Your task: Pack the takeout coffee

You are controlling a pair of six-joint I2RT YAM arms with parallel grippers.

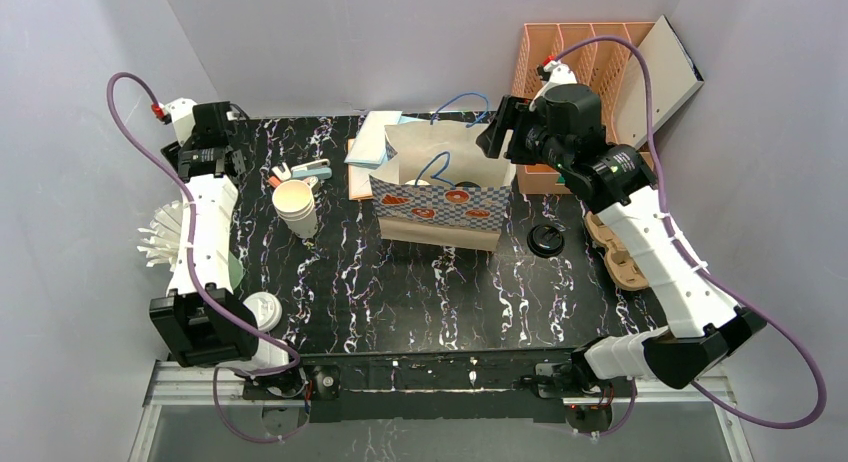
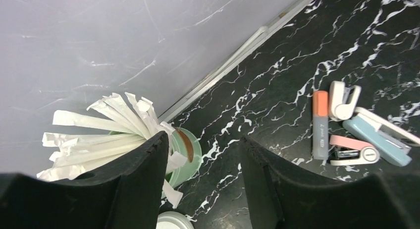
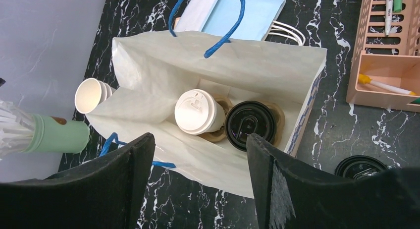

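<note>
Near left on the table (image 1: pixel 400 292), light green straw holder (image 3: pixel 59 135). Further in, upright paper bag (image 3: pixel 148 65) with the takeout coffee (image 3: pixel 250 124) inside, under a black lid, touching a white-lidded cup (image 3: pixel 196 110) in a cardboard carrier (image 3: pixel 214 137). Above the bag, right jaws wide, empty. Far left, left jaws apart, gripping nothing.

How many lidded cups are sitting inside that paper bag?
2. A white-lidded cup on the left, a black-lidded cup beside it on the right, both at the bottom of the paper bag. Its walls may hide more.
</note>
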